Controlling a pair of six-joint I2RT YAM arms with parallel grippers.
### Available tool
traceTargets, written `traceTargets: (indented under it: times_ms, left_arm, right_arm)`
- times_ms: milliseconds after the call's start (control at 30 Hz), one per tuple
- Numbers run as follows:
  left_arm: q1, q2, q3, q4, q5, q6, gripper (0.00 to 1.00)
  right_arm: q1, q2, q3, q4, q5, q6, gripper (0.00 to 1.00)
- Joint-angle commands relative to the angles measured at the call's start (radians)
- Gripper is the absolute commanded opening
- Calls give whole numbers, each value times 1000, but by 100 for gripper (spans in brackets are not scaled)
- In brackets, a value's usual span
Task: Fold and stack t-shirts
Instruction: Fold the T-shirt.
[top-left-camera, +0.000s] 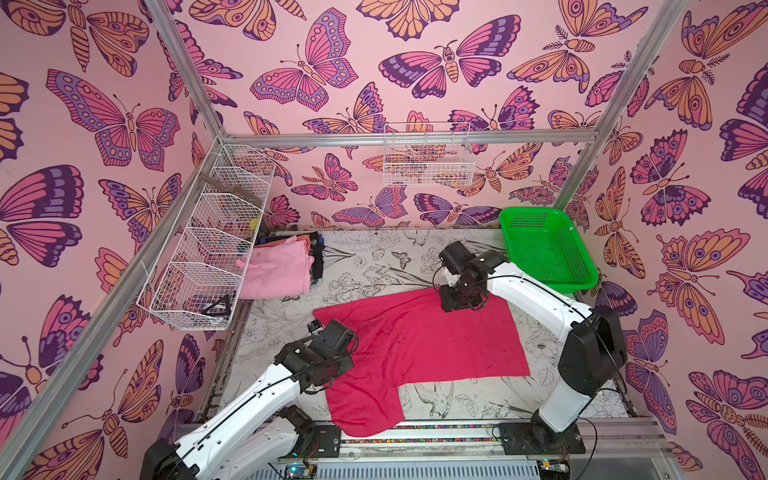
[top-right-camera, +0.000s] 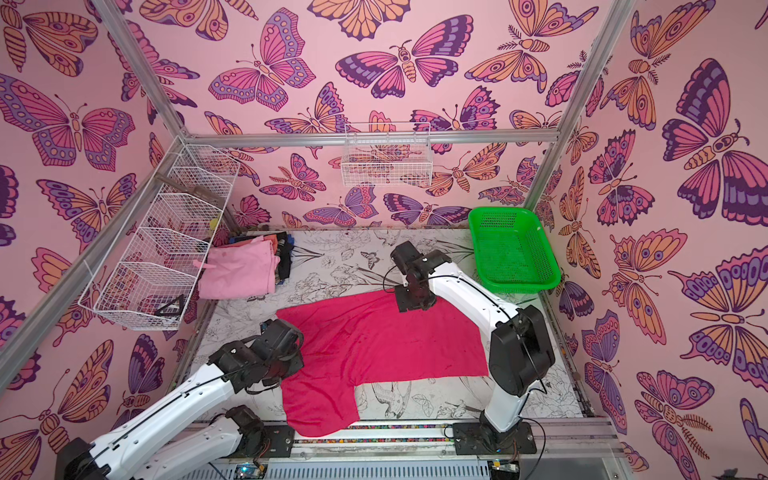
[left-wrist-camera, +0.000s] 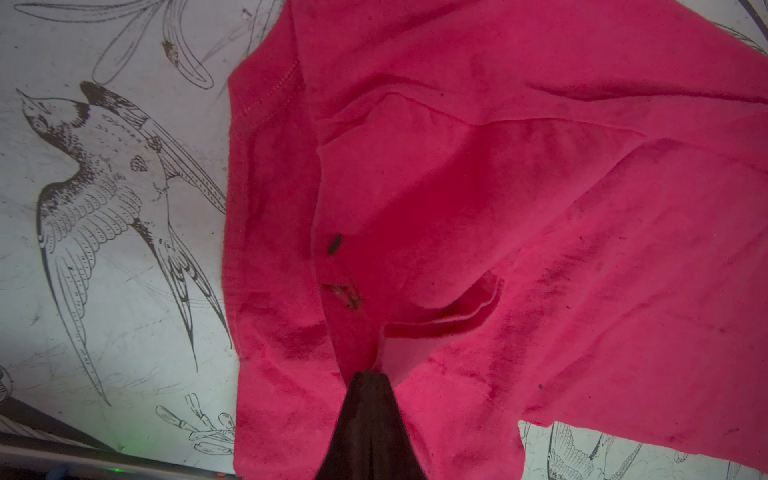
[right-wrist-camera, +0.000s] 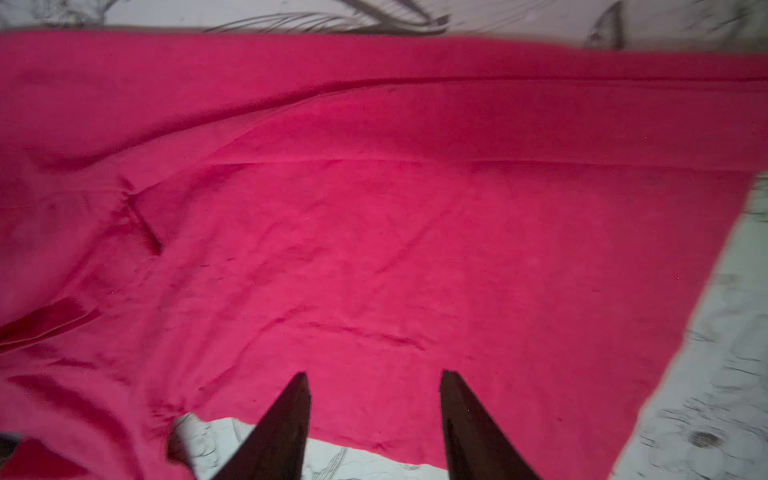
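In wire basket (top-left-camera: 174, 291) — triangle (top-left-camera: 216, 312); t-shirts (top-left-camera: 278, 266) beside

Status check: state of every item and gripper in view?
red shirt: spread out flat, not stacked
pink shirt: folded, on top of pile
basket: empty
left gripper: jaws shut on red shirt
right gripper: jaws open over red shirt

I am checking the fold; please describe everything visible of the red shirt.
The red shirt is soft crimson cloth, lightly wrinkled with dark smudges, spread mostly flat on the table. Its near flap reaches over the table's front edge. The left tool is shut, pinching a fold of it. The right tool is open over its far side, gripping nothing. The shirt lies apart from the pink shirt.
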Motion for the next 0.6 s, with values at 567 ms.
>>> traceTargets:
  times_ms: [567]
  left_arm:
    - [-12, 50, -8, -19, -59, -12, 0]
  right_arm:
    - [210, 341, 249, 143, -275, 181, 45]
